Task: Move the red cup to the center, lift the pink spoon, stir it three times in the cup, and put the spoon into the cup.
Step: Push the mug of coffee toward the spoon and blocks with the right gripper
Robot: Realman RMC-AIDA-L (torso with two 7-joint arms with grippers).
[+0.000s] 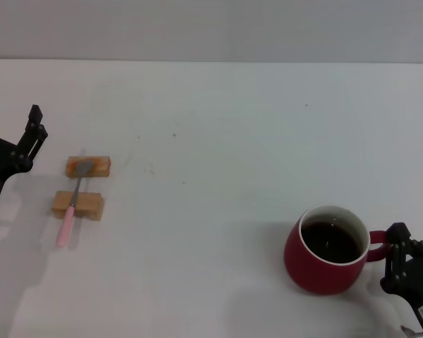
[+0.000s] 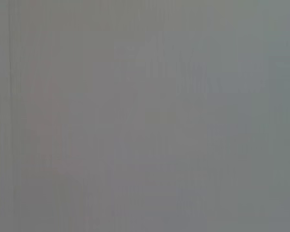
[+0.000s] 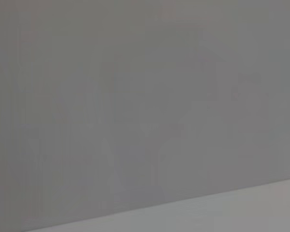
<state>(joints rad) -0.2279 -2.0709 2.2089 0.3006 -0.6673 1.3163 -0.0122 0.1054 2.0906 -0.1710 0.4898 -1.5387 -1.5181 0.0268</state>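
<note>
At the lower right of the frame the red cup (image 1: 327, 251) sits on the counter (image 1: 218, 134), handle turned toward the right hand (image 1: 402, 259) just beside it, whose grip state I cannot tell, the nearer arm for shifting it toward centre.

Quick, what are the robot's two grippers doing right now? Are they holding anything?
Left gripper: by the table's left edge, holding nothing; open.
Right gripper: at the red cup handle; grip cannot be told.
</note>
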